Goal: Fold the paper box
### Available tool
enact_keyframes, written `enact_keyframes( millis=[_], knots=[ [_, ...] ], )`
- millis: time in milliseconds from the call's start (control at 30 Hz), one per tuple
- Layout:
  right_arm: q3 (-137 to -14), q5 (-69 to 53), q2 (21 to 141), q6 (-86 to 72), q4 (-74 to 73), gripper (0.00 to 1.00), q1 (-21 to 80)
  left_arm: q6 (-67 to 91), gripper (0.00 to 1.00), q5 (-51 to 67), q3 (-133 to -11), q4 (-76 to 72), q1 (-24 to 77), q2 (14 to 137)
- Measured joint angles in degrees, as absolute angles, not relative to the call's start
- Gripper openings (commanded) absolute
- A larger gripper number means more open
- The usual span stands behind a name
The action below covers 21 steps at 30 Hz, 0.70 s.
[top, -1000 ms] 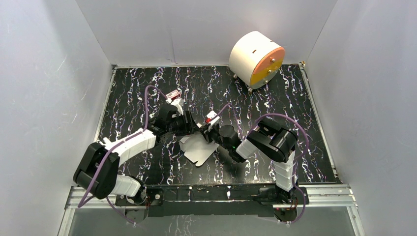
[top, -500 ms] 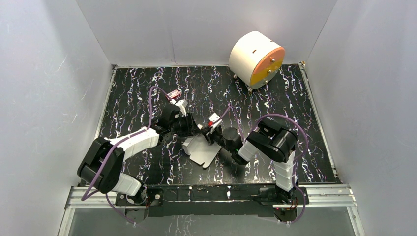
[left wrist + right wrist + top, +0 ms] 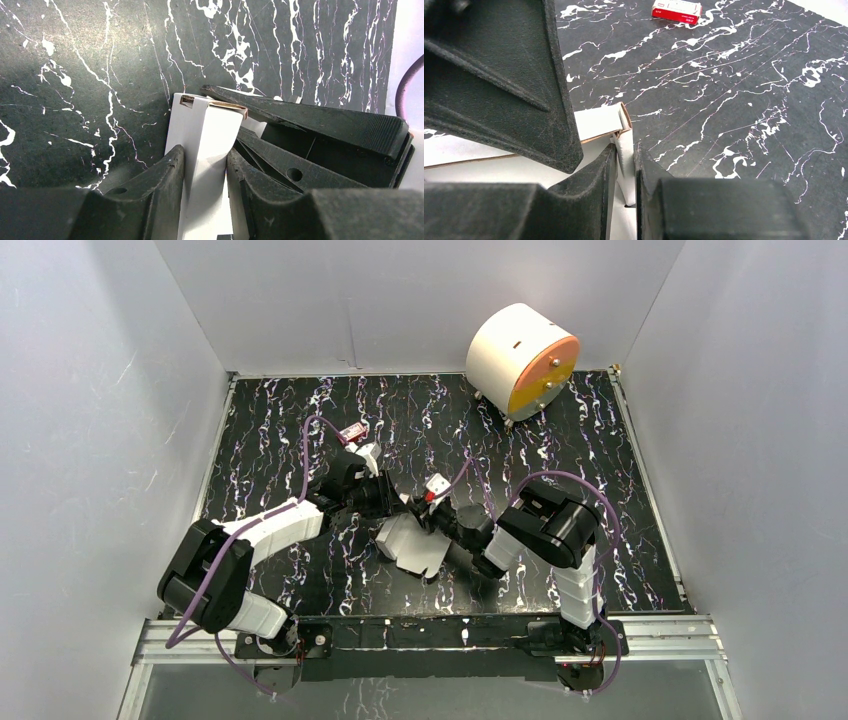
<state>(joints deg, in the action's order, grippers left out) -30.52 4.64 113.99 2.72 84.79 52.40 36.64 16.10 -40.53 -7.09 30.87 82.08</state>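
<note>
Marbled table (image 3: 620,500), left claw (image 3: 205,155), right claw (image 3: 625,150) angled inward, pinching paper box (image 3: 415,545)

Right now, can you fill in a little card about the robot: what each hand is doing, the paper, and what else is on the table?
left gripper: closed on a folded-up panel of the paper box
right gripper: pinching a thin flap of the same box
box state: partly folded, mid-table, between both grippers
table: black with white veins
also there: white cylinder with orange face, far right; small red item, beyond the left gripper
</note>
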Motion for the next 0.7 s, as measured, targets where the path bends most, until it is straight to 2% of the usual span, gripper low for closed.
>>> enact_keyframes(
  millis=[200, 367, 700],
  knots=[
    [-30.52, 4.51, 114.13, 4.01, 84.47, 0.14, 52.49, 36.67, 0.29, 16.34, -40.58, -6.76, 30.74, 82.08],
    [-30.52, 6.0, 114.5, 4.34, 85.3, 0.13, 52.86, 37.87, 0.27, 17.17, -40.58, -7.03, 30.48, 82.08],
    [-30.52, 16.4, 114.87, 4.36, 86.98, 0.16, 55.61, 42.02, 0.25, 17.37, -39.59, -10.81, 30.81, 82.08]
  ],
)
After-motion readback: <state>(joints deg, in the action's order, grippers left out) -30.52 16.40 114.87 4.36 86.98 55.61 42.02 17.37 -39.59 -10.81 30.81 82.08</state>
